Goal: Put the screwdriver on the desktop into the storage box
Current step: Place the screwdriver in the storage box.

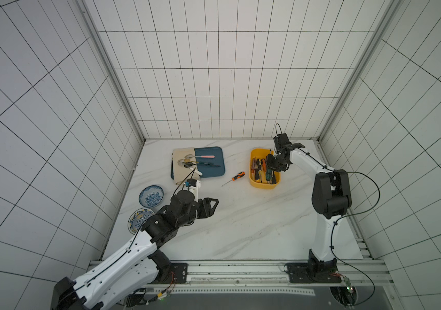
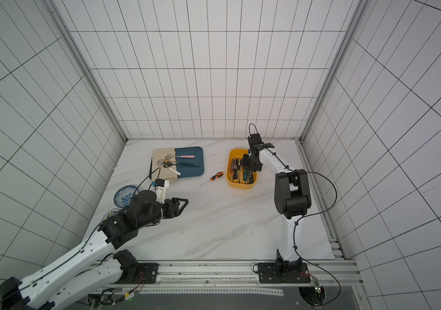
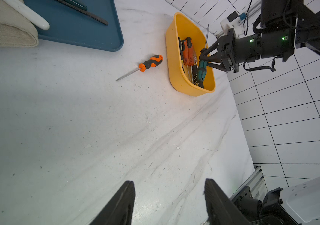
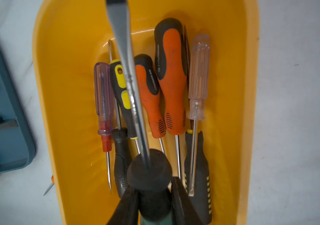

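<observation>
My right gripper (image 3: 203, 58) clamps a teal-handled screwdriver (image 3: 201, 71) over the yellow-orange plastic storage box (image 1: 263, 185). My left gripper (image 3: 168, 187) has its jaws apart. An orange-and-black-handled screwdriver (image 1: 238, 176) lies at the box's nine o'clock.

Orange-handled screwdriver (image 2: 215, 176) on the desktop (image 2: 214, 228) (just beside the storage box (image 2: 241, 185))

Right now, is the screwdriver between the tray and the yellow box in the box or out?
Out. The screwdriver lies flat on the desktop, beside the box and apart from it.
</observation>
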Tool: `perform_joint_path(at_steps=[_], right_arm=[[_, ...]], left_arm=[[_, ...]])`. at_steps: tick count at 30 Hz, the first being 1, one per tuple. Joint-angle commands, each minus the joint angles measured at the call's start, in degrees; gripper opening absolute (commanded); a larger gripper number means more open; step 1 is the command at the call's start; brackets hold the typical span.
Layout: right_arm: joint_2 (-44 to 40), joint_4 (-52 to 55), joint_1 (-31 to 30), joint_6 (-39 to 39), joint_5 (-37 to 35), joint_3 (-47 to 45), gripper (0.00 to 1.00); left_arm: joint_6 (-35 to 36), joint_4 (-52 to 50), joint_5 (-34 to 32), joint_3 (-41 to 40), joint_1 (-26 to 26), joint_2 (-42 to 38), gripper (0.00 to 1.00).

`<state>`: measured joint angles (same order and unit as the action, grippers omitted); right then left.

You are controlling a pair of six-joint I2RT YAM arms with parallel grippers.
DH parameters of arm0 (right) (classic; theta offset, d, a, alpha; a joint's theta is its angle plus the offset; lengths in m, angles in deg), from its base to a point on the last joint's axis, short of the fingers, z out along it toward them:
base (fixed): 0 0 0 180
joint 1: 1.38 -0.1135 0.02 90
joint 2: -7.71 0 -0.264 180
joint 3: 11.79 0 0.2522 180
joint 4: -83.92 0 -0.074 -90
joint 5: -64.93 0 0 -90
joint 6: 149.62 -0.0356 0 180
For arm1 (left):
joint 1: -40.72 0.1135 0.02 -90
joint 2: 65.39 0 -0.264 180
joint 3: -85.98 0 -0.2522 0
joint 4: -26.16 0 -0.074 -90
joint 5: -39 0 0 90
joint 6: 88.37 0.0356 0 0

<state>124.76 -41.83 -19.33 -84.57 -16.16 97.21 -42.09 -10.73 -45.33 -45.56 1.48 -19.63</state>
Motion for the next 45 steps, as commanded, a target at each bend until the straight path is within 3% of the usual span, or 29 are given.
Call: perform_joint_path(at_steps=[1,13,21,32,45], right_arm=[[1.5,1.2,0.6,1.3,-1.8,2.3,0.14],[3.8,2.7,0.9,1.3,-2.5,4.1,0.21],[4.6,5.2,0.9,1.3,-3.2,7.2,0.38],[-1.8,3.5,0.8,0.3,-1.6,2.9,0.41],[-17.5,-1.8,-1.9,-1.6,0.2,-10.6,0.42]], left_arm=[[-0.4,0.5,0.5,-0.5,0.2,0.0,0.61],[-1.2,0.4,1.4,-0.9,0.3,0.3,0.61],[-1.6,-0.1,1.4,-0.8,0.2,0.1,0.61],[-2.0,0.9,2.4,-0.8,0.2,1.9,0.6],[-1.5,0.8,0.2,1.4,0.5,6.0,0.62]])
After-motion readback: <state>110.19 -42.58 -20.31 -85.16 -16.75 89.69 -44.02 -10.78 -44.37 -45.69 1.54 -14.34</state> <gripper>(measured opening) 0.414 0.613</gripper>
